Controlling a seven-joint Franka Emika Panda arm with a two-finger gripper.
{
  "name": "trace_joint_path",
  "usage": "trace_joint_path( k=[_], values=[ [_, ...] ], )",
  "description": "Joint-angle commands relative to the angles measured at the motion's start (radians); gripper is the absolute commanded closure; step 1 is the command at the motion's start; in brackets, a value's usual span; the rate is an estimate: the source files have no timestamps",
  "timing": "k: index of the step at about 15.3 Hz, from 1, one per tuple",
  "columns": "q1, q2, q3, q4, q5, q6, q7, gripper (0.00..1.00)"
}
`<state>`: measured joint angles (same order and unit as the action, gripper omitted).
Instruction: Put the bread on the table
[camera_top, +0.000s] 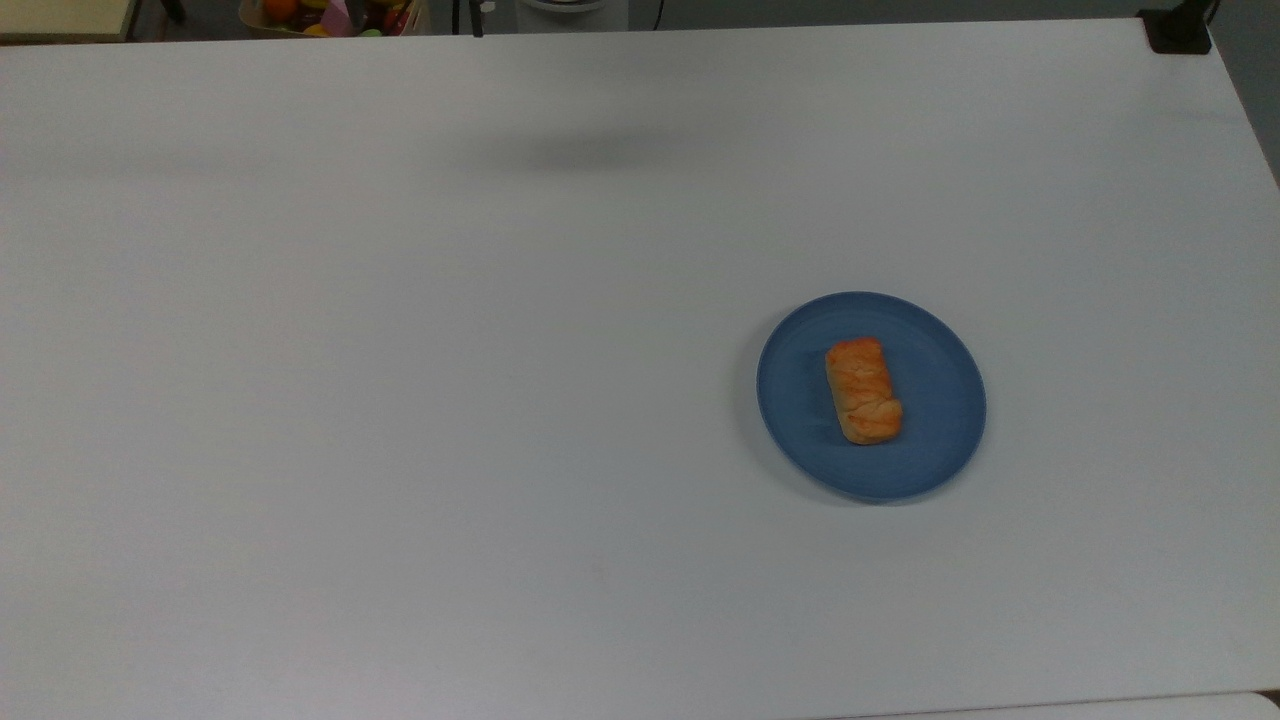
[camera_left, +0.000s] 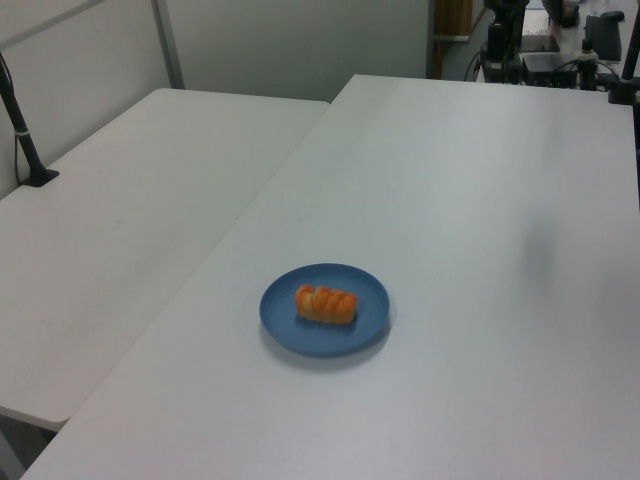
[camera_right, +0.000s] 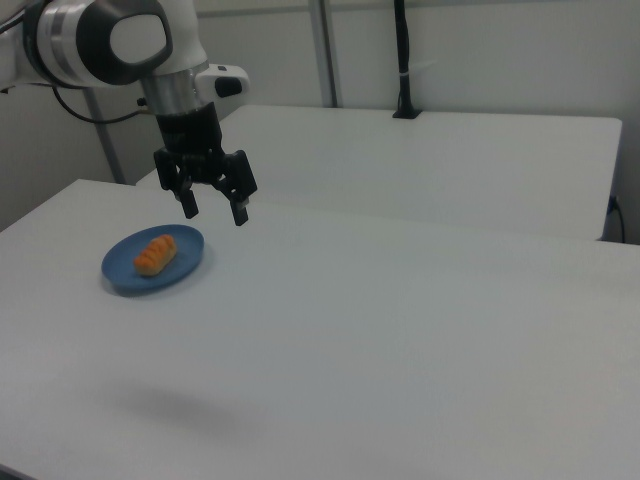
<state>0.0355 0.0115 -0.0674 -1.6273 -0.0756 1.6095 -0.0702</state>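
Gripper (camera_right: 212, 211) hangs high above the table (camera_top: 400, 400) w/ fingers spread wide and nothing between them, arm wrist pointing straight down, as the right view shows. Bread (camera_top: 863, 390) lies lengthwise near the middle of the blue plate (camera_top: 930, 440), towards the top view's right, long axis running roughly top to bottom. Plate sits flat on the white top, w/ bare surface on every side, so there is plenty of room to set the roll down. Open stance suits an approach: jaws look ready to come down across the roll's narrow width. Task judged at its start, bread not yet lifted. A second white table (camera_left: 130, 220) stands alongside, w/ a black pole (camera_left: 25, 140) fixed to it.
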Motion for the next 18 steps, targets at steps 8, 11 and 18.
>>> trace_joint_path(
  k=[8, 11, 18],
  values=[
    [0.017, -0.011, -0.012, -0.016, 0.019, 0.003, 0.003, 0.00],
    [0.006, -0.011, -0.018, 0.000, 0.023, -0.003, 0.015, 0.00],
    [0.066, 0.042, -0.011, 0.092, 0.028, 0.003, 0.030, 0.00]
  ],
)
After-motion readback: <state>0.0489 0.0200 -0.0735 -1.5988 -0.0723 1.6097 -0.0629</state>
